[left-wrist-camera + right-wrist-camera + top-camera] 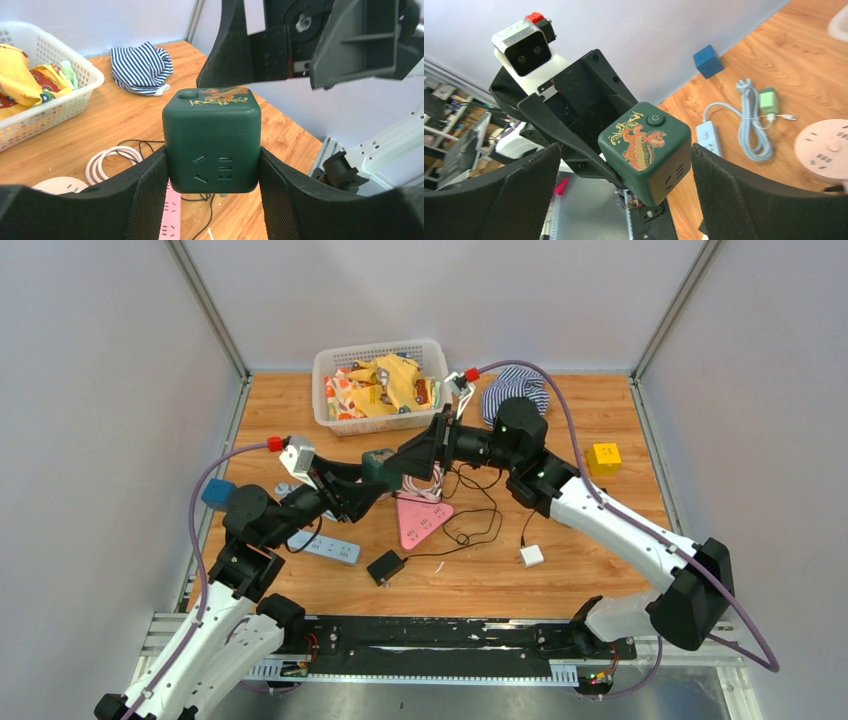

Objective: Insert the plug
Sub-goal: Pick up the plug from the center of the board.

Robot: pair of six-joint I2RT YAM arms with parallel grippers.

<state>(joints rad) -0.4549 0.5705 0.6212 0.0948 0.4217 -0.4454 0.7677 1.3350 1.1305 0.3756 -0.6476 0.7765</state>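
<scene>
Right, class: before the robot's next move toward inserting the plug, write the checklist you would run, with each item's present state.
1. Green cube socket clamped in left gripper: ok.
2. Right gripper open, not touching the cube: ok.
3. Plug held in right gripper: not ok, it holds nothing.
4. White adapter lying free on the table: ok.
5. Socket holes on one cube face unobstructed: ok.
6. Cube's power button on or off: cannot tell.
</scene>
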